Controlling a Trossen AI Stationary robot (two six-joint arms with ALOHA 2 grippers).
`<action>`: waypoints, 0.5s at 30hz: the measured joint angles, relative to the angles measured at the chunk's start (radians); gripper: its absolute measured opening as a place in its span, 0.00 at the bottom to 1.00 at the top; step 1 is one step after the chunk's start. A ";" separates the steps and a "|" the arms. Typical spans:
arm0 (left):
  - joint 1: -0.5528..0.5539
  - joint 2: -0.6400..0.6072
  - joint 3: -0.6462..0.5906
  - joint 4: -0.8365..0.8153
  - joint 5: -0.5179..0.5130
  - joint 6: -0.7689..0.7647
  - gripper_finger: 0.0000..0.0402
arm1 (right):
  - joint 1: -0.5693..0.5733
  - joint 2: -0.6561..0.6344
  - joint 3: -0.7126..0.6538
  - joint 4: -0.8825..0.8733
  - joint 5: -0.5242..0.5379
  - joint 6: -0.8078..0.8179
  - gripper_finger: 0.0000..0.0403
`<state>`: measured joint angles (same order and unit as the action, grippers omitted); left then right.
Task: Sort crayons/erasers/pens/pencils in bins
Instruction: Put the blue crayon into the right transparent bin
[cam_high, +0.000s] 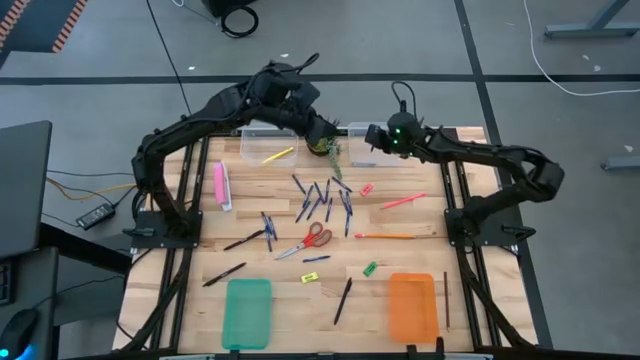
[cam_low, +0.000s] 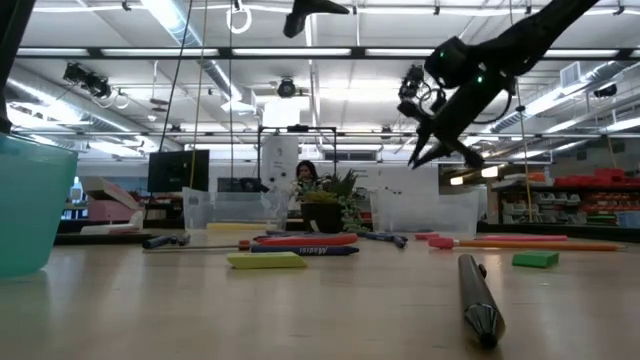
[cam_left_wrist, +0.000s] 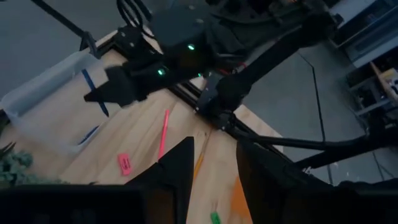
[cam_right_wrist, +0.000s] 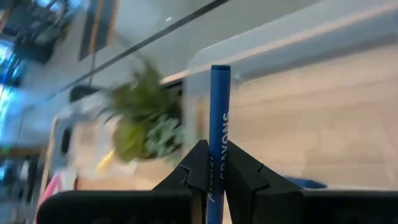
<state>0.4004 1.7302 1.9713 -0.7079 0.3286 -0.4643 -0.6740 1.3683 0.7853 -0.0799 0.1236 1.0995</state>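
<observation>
right gripper (cam_right_wrist: 211, 171) clamped on blue pen (cam_right_wrist: 219, 118) | above clear bin (cam_high: 372, 146) | left gripper (cam_left_wrist: 214, 165) apart, empty

Two clear bins (cam_high: 266, 147) (cam_high: 362, 145) are set along the far table edge, potted plant (cam_high: 325, 148) between them. Pens (cam_high: 322, 196) are scattered mid-table, scissors (cam_high: 308, 240) just in front. Two flat trays (cam_high: 247, 312) (cam_high: 412, 306) are placed at the near edge, left and right.

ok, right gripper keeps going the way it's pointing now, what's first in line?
Probably the clear bin by the potted plant. The right gripper, shut on a blue crayon, points at the bin's near rim; depth is unclear, so it may be over it already.
</observation>
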 joint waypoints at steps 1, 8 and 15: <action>-0.001 -0.002 0.000 -0.007 -0.001 0.005 0.32 | -0.012 0.014 0.000 0.001 0.005 0.027 0.10; -0.002 -0.004 0.000 -0.029 -0.001 0.022 0.32 | -0.059 0.073 0.000 0.016 0.007 0.122 0.12; -0.002 -0.004 0.000 -0.062 -0.001 0.058 0.33 | -0.058 0.072 0.000 0.027 0.010 0.124 0.21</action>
<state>0.3988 1.7260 1.9713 -0.7695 0.3271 -0.4063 -0.7322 1.4406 0.7853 -0.0528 0.1339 1.2232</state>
